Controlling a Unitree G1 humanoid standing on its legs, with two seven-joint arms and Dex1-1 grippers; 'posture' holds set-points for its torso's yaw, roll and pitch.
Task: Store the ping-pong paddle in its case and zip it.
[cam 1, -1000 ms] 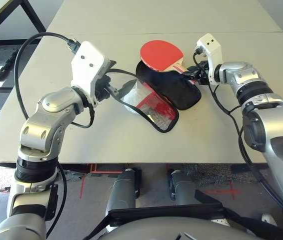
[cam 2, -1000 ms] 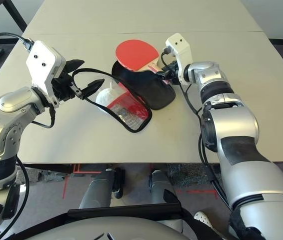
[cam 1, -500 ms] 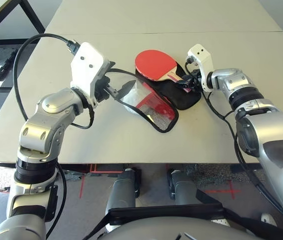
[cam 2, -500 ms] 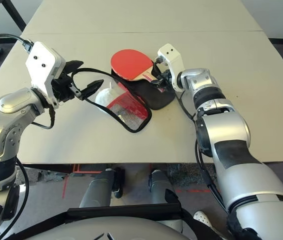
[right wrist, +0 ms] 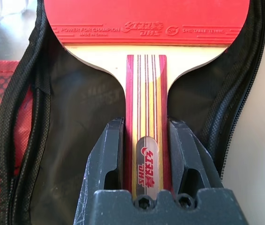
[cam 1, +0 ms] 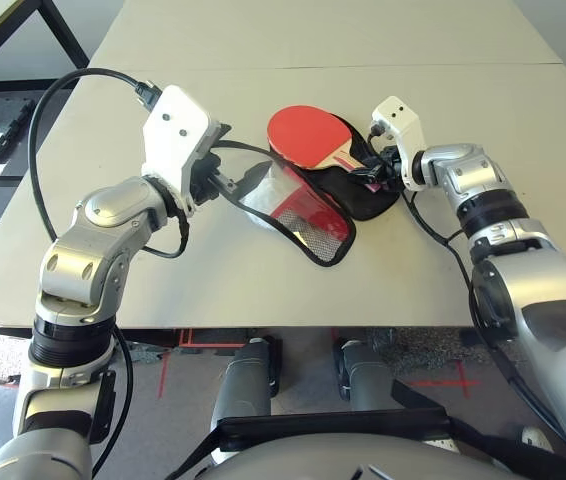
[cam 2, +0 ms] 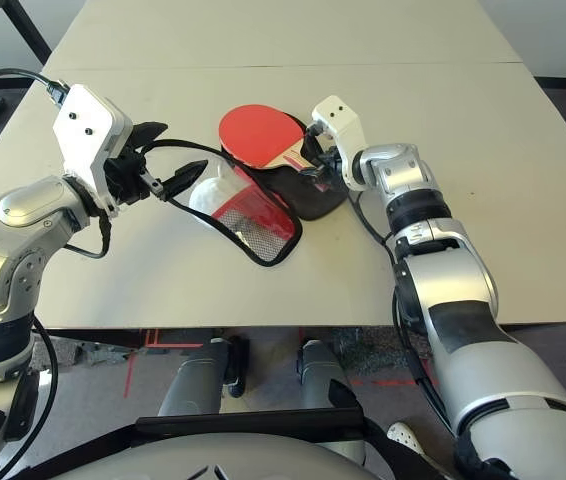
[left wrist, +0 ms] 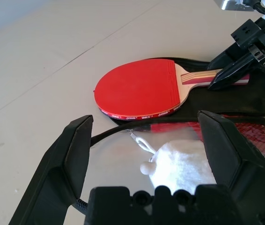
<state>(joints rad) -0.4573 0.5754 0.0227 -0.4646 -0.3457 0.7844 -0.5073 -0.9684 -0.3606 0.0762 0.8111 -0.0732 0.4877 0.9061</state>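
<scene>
The ping-pong paddle (right wrist: 146, 23), marked "POWER FOR CHAMPION" and "DHS", has its handle gripped by the right pincer (right wrist: 146, 161); the left pincer (left wrist: 146, 140) gapes open.

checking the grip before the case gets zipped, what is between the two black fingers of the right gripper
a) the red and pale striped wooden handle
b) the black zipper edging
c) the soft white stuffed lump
A: the right gripper's fingers press the striped wooden handle from both sides.
</scene>
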